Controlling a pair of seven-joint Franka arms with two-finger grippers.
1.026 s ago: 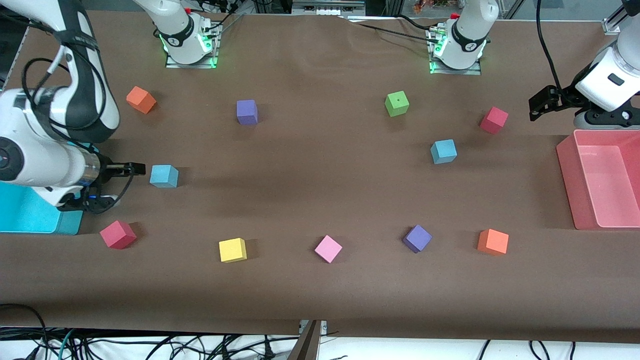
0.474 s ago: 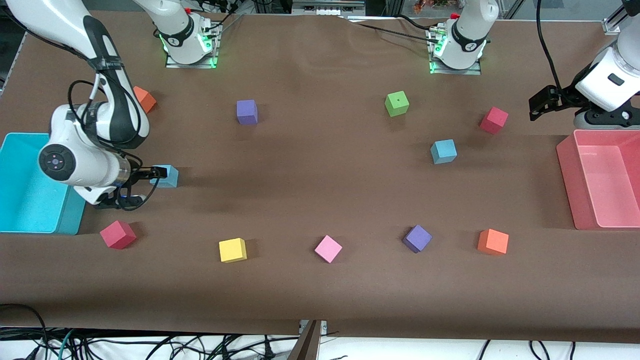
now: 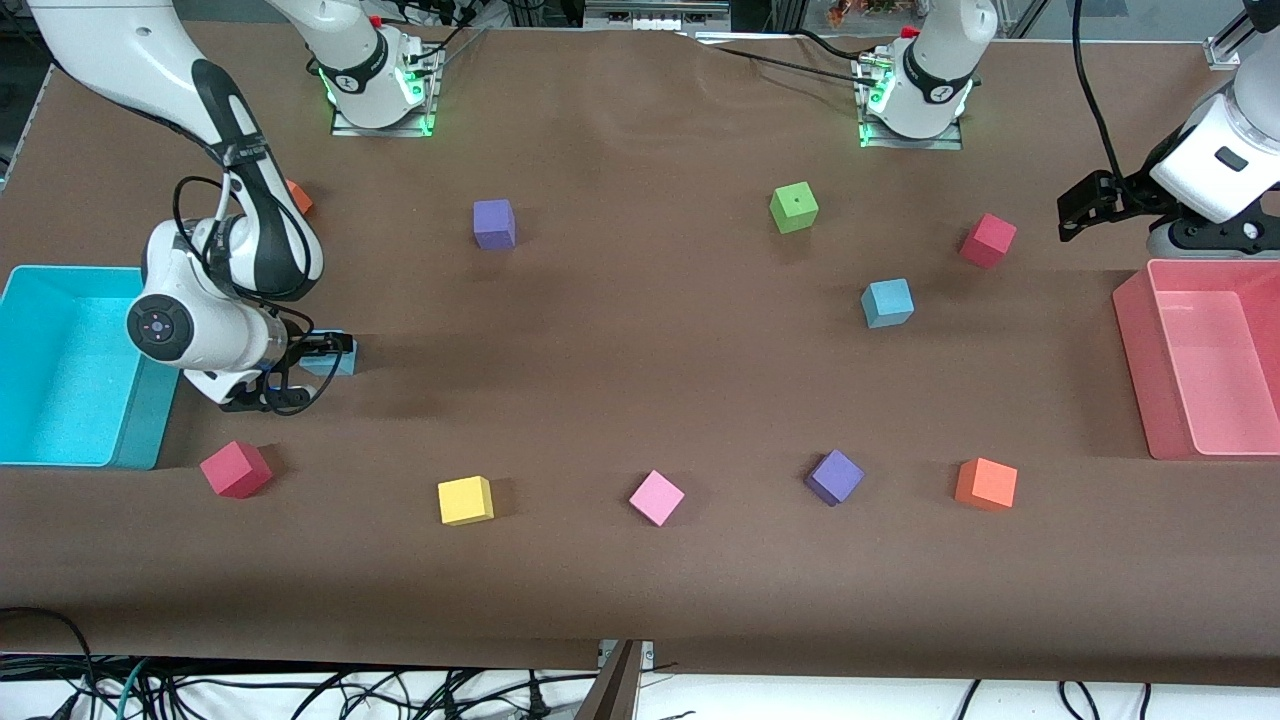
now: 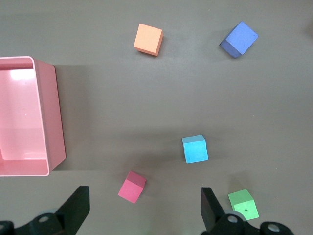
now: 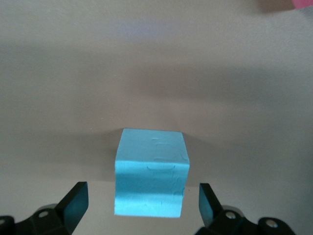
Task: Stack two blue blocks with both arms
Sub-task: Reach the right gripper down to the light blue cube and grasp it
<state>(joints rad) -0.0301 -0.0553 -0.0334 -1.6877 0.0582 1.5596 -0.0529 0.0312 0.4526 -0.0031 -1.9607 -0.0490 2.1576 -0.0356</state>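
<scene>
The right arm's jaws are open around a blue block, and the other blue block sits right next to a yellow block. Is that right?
Not quite. The right gripper does have its jaws open around a blue block. But the other blue block sits between a green block and a red block, not by the yellow block, which lies much nearer the front camera. The front view shows it.

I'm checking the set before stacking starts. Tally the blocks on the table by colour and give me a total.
Blue blocks: 2
Red blocks: 2
Orange blocks: 2 (one mostly hidden by an arm)
Purple blocks: 2
Green block: 1
Yellow block: 1
Pink block: 1
Total: 11
</scene>
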